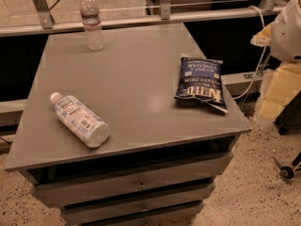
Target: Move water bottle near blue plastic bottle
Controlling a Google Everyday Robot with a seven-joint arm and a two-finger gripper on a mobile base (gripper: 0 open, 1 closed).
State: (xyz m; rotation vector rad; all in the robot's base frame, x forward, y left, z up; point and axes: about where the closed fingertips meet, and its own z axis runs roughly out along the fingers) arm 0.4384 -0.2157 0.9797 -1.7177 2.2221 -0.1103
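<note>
At the back left corner of the flat grey table top (141,74) stands the small clear ribbed plastic water bottle (92,22). It is upright, with a white cap and a narrow dark reddish label band around its middle. It is close to the back edge, just in front of a pale metal rail (141,19) that runs behind the table.

Near the front left corner lies the wide pale-blue translucent plastic bottle (79,120) on its side, with a white cap and a large white label with dark print. Its cap points toward the back left and its base toward the front edge. The two bottles are well apart.

On the right side of the top lies a dark blue crinkled bag of potato chips (201,83), flat, near the right edge. Under the top I see grey drawers (136,185).

My pincer (270,34) is at the far right border of the view, beyond the right edge of the table and higher than the top. Only a part of it shows beside a white rounded housing (289,25), and it is spread fully open. A white cable (256,65) hangs below it.
</note>
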